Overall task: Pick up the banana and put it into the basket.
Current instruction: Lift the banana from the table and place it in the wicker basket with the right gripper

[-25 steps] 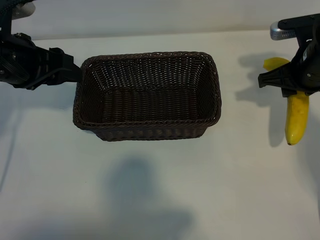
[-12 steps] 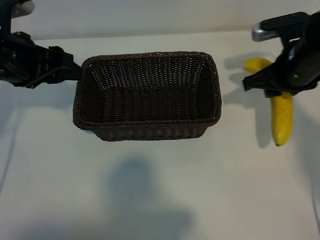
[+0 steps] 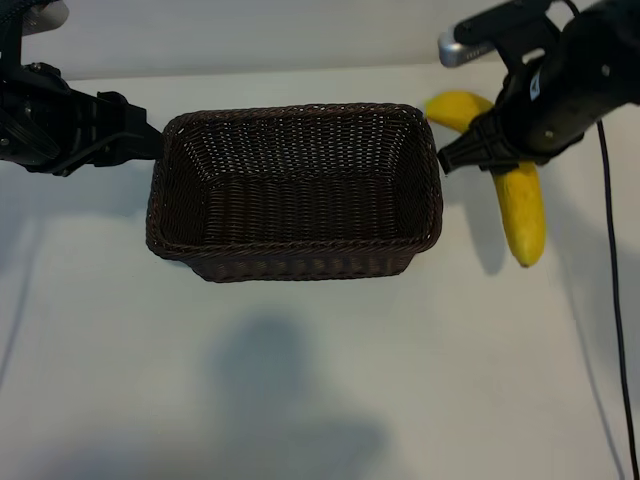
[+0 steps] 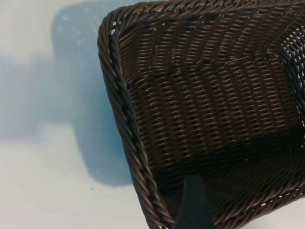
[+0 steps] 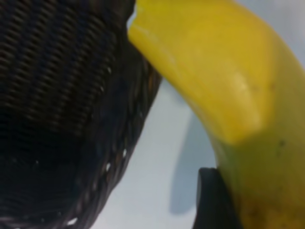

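Beside basket (image 3: 295, 190) right rim, right claw (image 3: 497, 160) pinching banana (image 3: 520, 215) above counter (image 3: 320, 380), left claw (image 3: 150, 145) spread at left rim.

We cannot see the banana's (image 3: 522, 215) middle in the exterior view, upper right: the right gripper (image 3: 492, 152) covers it.

I see a bright-yellow curved banana (image 3: 521, 205), a dark-brown rectangular woven wicker basket (image 3: 294, 258) with a braided rim, and a plain white flat tabletop (image 3: 300, 380).
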